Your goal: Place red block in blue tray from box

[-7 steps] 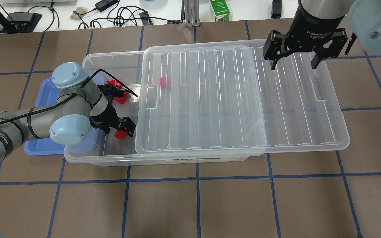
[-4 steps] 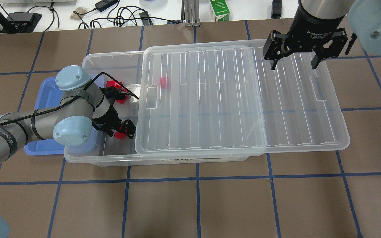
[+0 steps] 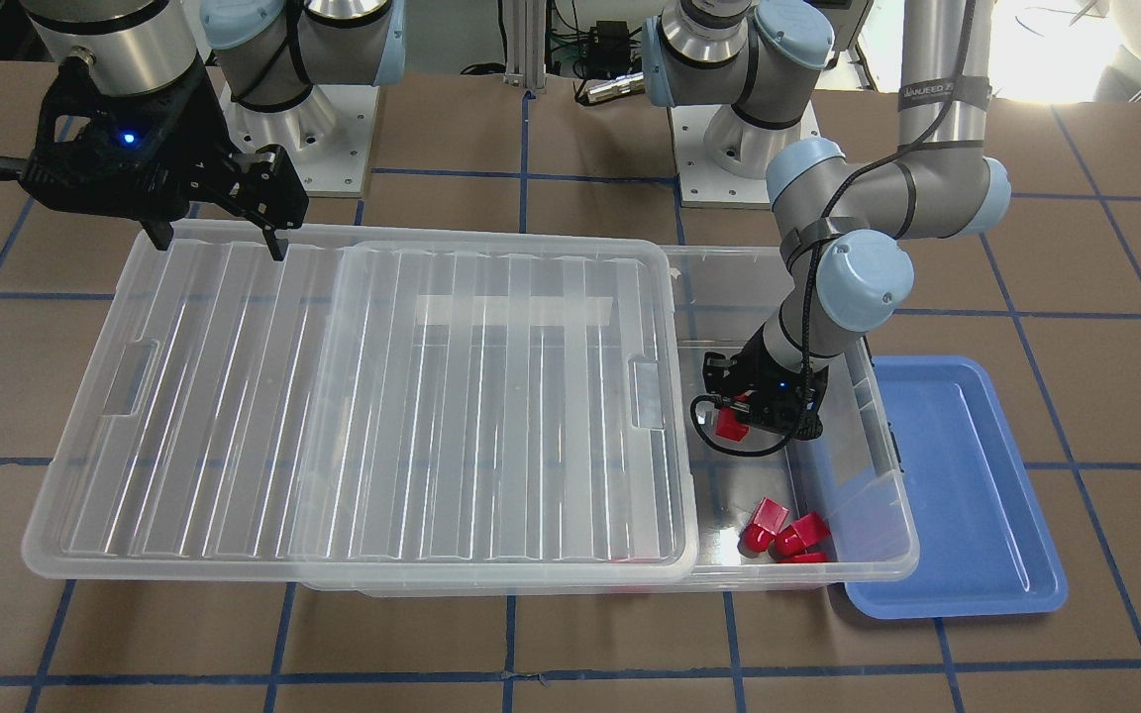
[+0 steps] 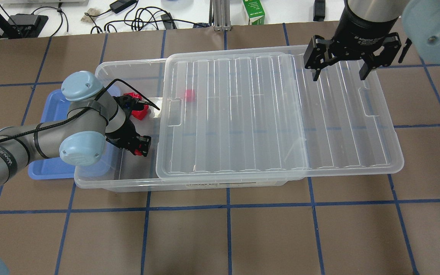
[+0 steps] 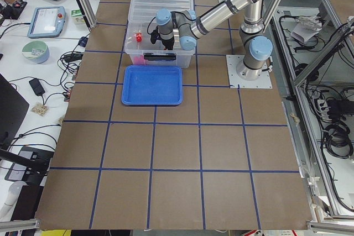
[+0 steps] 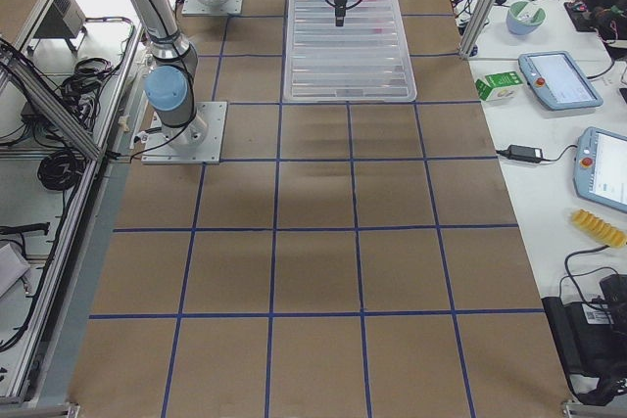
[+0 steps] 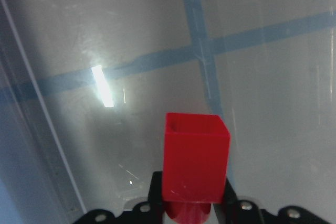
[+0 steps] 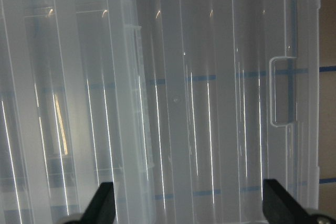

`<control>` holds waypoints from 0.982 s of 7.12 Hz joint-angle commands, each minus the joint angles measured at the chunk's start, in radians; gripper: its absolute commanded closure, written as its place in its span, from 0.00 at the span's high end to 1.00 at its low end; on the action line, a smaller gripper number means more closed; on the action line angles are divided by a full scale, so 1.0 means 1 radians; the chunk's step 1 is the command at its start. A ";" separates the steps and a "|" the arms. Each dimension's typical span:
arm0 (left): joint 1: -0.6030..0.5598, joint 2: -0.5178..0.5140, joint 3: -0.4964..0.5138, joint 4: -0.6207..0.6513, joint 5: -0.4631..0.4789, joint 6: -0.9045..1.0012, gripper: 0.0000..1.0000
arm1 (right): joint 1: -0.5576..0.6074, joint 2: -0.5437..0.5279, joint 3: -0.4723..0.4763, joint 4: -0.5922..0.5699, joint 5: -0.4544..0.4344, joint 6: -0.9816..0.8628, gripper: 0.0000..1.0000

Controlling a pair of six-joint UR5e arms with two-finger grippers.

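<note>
Down inside the box (image 4: 128,185), left claw (image 4: 140,147) grips a red block (image 7: 195,163) (right claw (image 4: 338,76) gapes empty); I'd lift straight up before the blue tray (image 4: 46,170).

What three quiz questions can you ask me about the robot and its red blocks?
1. True or false: the blue tray is empty.
2. What does the left gripper hold? A: a red block. B: a cable. C: nothing.
3. Fill the gap: the right gripper hangs open over the clear ribbed ____.

Key:
1. True.
2. A.
3. lid.
</note>
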 commanded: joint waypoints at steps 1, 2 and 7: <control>-0.003 0.068 0.109 -0.128 -0.002 -0.009 0.00 | 0.000 0.002 0.000 0.000 -0.002 0.000 1.00; 0.000 0.100 0.184 -0.249 -0.001 -0.009 0.00 | 0.000 0.000 0.000 0.002 0.000 0.000 1.00; 0.212 0.108 0.396 -0.470 0.073 0.028 0.00 | 0.000 -0.003 0.002 0.000 0.000 0.000 1.00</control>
